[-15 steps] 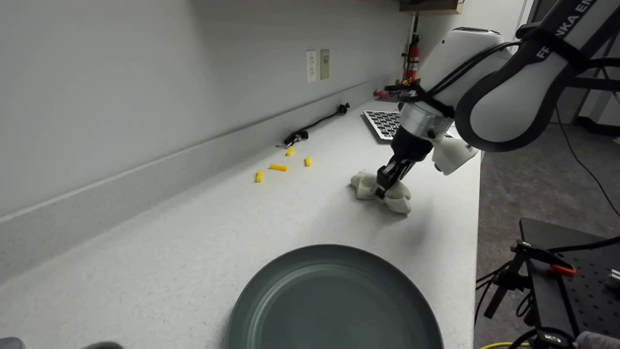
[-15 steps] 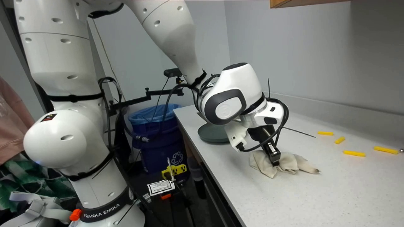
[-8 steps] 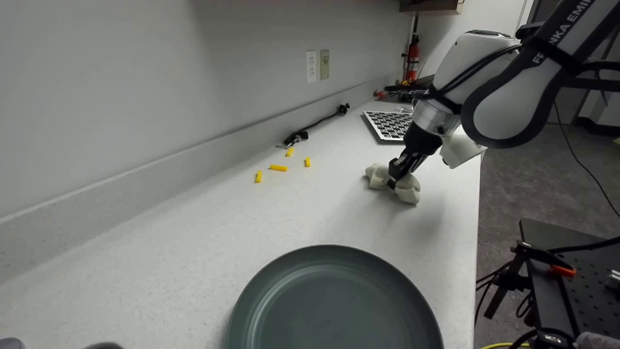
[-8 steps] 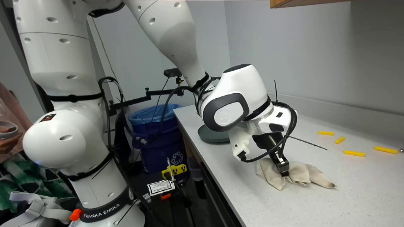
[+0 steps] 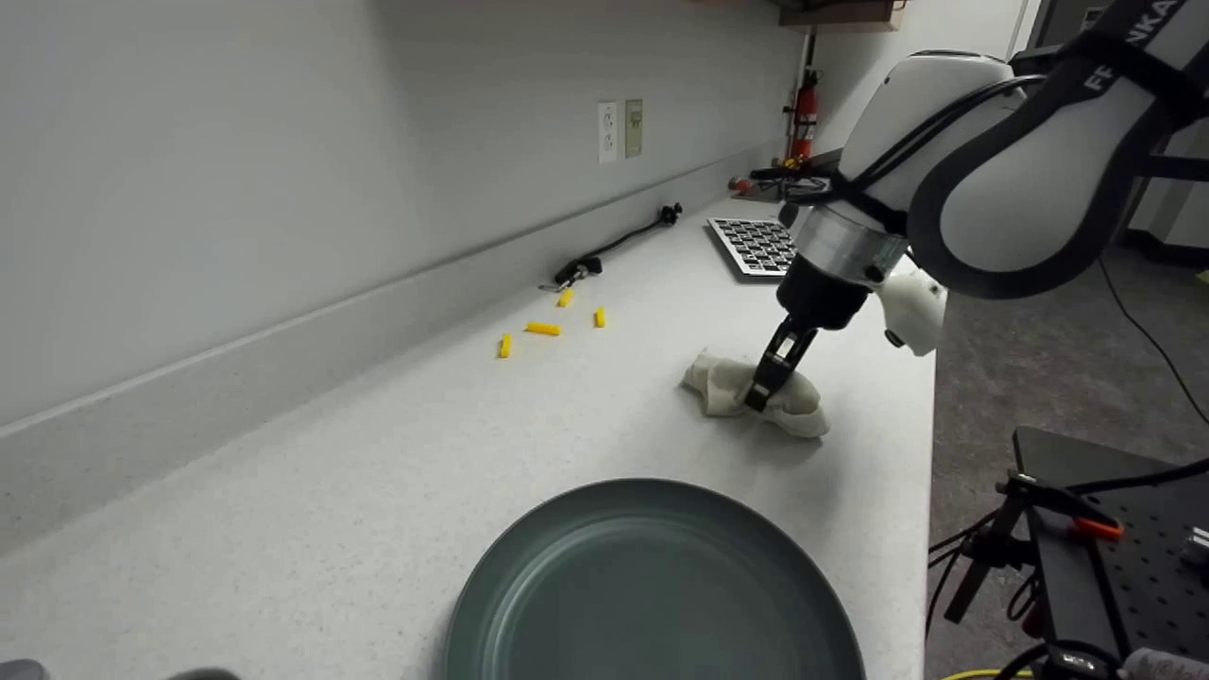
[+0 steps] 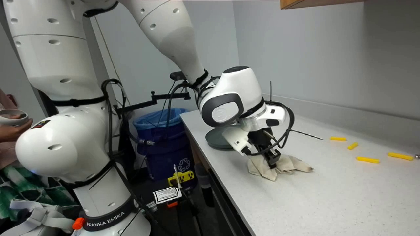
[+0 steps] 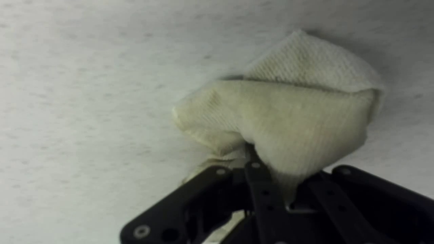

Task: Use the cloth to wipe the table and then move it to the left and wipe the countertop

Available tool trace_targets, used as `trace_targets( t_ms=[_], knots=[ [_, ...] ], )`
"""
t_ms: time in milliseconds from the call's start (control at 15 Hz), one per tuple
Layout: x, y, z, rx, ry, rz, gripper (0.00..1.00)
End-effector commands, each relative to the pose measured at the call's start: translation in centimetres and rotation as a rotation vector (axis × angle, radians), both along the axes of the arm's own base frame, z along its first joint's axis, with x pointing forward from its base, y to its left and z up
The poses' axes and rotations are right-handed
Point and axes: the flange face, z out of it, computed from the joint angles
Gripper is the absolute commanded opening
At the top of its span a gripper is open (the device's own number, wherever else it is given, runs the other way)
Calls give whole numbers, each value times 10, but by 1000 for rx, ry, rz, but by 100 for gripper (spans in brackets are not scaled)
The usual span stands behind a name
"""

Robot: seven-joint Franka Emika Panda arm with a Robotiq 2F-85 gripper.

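The cream cloth lies bunched on the white countertop point(image 5: 359, 510). It shows in both exterior views, as the cloth point(image 5: 723, 385) and the same cloth point(image 6: 292, 164). My gripper point(image 5: 758, 397) points down at a slant into the middle of the cloth, and its fingertips point(image 6: 272, 164) are close to the counter. In the wrist view, the cloth point(image 7: 298, 118) bulges up between the fingers point(image 7: 283, 162), with a fold pinched between them. The fingertips are partly hidden by the cloth. The gripper is shut on the cloth.
A dark green plate point(image 5: 661, 595) lies on the counter on the near side in an exterior view. Several yellow sticks point(image 5: 543, 329) lie near the wall. A black cable point(image 5: 623, 236) and a keyboard-like panel point(image 5: 756, 246) are farther back. A person holds a cup point(image 6: 13, 117).
The gripper slid the cloth along the counter away from the plate, then back toward it, and now sits slightly nearer the plate than a second ago. The grip stayed shut.
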Motion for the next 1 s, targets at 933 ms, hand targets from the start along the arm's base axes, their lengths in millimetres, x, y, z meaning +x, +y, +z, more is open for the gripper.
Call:
trace_targets(
  t_ms=[933],
  knots=[
    [57, 36, 72, -35, -199, 68, 3]
  ],
)
